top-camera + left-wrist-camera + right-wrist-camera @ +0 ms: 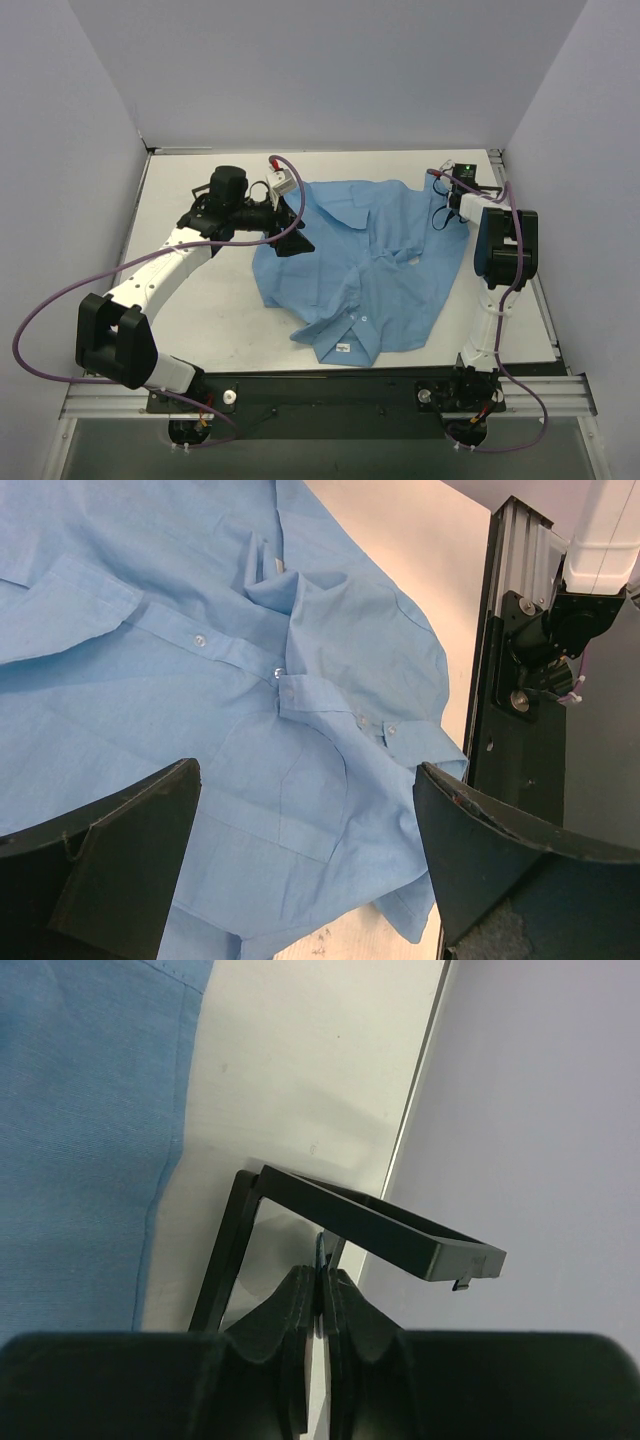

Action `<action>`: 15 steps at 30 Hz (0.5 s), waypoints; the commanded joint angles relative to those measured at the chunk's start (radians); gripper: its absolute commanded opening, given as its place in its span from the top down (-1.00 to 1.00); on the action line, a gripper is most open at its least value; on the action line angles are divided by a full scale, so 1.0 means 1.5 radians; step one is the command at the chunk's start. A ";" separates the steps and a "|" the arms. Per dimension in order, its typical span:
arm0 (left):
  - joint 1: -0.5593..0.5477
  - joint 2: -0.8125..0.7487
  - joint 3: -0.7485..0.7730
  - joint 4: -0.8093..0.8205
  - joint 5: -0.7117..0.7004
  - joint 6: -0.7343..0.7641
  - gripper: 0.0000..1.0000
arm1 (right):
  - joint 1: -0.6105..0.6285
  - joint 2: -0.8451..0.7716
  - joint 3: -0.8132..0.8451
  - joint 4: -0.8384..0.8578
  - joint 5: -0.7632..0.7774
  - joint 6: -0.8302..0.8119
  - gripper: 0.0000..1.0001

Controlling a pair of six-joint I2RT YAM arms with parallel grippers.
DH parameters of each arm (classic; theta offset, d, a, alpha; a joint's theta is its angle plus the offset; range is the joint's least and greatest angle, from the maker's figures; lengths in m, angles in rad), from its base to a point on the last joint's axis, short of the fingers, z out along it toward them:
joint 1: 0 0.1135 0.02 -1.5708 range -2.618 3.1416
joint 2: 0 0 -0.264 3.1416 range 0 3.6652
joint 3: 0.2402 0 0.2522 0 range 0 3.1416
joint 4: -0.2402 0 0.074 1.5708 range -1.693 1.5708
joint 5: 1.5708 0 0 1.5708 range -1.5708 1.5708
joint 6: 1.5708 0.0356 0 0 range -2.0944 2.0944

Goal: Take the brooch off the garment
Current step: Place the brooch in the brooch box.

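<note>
White table [200,300] under grey walls. From above, the garment [370,270] lies between left gripper [290,228] and right gripper [445,200]. Left wrist: jaws spread wide over its button placket. Right wrist: fingers [295,1310] pinch the brooch [322,1248] edge-on, a black frame [380,1222] just beyond.

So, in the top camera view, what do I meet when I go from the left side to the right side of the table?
Left arm → light blue shirt → right arm.

Right tool [322,1280] pinching brooch [322,1251], black frame [372,1221], garment [80,1140]
</note>
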 commanded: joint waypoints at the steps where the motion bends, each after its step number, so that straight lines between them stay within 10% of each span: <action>1: -0.003 -0.029 0.000 0.031 0.014 0.000 -0.95 | -0.002 0.003 0.029 -0.040 0.009 0.005 0.64; 15: -0.002 -0.033 0.000 0.027 0.013 0.000 -0.94 | -0.001 -0.019 0.076 -0.138 -0.039 0.050 0.14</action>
